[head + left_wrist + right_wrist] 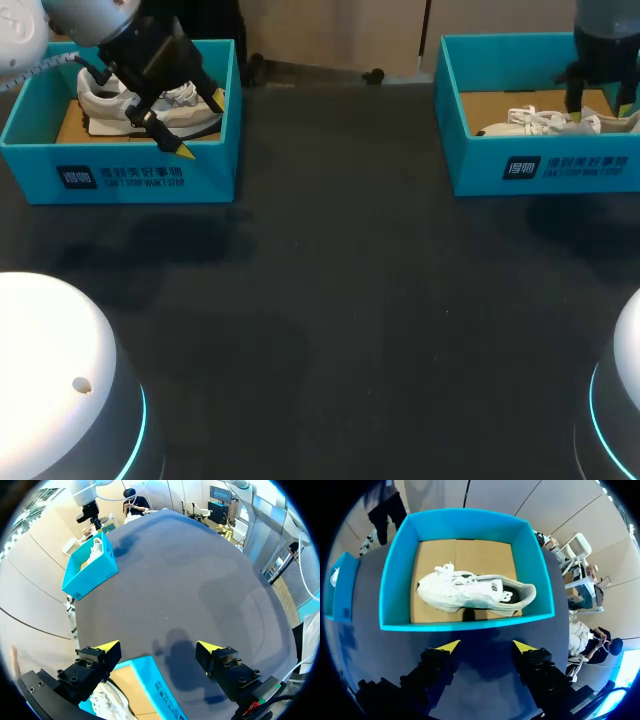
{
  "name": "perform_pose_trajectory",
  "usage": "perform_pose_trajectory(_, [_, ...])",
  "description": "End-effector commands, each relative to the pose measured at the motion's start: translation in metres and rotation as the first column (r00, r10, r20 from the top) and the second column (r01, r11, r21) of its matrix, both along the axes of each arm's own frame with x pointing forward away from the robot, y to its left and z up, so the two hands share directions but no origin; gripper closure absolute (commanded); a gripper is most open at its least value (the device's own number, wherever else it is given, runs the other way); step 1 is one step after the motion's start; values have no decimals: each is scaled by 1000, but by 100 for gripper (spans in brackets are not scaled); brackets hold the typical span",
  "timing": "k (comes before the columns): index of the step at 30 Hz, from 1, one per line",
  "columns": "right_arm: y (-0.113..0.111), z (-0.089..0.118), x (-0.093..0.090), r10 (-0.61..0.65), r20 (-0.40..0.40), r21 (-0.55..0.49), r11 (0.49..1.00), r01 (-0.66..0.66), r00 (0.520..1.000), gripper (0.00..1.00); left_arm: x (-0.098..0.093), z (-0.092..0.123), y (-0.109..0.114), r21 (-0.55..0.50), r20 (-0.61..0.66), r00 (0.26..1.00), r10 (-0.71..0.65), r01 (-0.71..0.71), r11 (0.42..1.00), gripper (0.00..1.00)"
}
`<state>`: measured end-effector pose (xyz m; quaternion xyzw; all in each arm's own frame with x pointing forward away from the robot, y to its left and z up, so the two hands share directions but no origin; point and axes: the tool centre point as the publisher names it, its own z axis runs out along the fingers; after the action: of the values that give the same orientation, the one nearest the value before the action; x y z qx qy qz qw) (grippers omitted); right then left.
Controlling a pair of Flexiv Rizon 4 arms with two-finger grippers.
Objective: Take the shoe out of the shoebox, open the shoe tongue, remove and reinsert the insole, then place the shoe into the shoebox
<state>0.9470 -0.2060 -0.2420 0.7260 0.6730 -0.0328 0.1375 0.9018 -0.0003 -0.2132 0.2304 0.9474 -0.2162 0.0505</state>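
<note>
Two teal shoeboxes stand at the table's far side. The right shoebox [540,165] [465,625] holds a white shoe [545,122] [475,592] lying on its side on the brown cardboard floor, laces loose. My right gripper [598,105] [487,646] hangs above this box's near wall, open, with nothing between its fingers. The left shoebox [120,175] [150,680] holds another white shoe [110,105] [107,697]. My left gripper [200,125] [159,647] hovers over that box's right front corner, wide open and empty.
Dark tabletop [340,300] stretches between and in front of the boxes. Two white round bases with blue light rings sit at the near left [60,390] and near right [620,400] corners. In the left wrist view the other shoebox [90,567] shows far ahead.
</note>
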Motion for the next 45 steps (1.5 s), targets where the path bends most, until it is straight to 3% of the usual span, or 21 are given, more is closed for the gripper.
perform_pose_trajectory(1, [4,5,-13,9,25,8,1000,-9,1000,31,0,0,0,2,0,1000,0,0,1000,0])
perform_pose_trajectory(6, [13,14,-19,7,39,16,1000,-8,999,16,0,0,0,2,0,1000,0,0,1000,0])
perform_pose_trajectory(12, [21,29,-27,26,46,7,1000,-27,999,9,0,0,0,2,0,1000,0,0,1000,0])
perform_pose_trajectory(16, [25,34,-28,46,38,21,999,-47,998,0,0,0,0,2,0,1000,0,0,1000,0])
perform_pose_trajectory(20, [25,34,-28,46,38,21,999,-47,998,0,1,2,3,-3,7,1000,-13,13,1000,0])
perform_pose_trajectory(28, [25,34,-28,46,38,21,999,-47,998,0,21,10,31,51,108,966,-235,230,972,0])
perform_pose_trajectory(37, [25,34,-28,46,38,21,999,-47,998,0,66,24,70,98,166,864,-476,466,879,0])
perform_pose_trajectory(40, [25,34,-28,46,38,21,999,-47,998,0,79,25,80,170,184,801,-570,545,821,0])
perform_pose_trajectory(45, [25,34,-28,46,38,21,999,-47,998,0,82,25,98,249,186,646,-741,698,671,0])
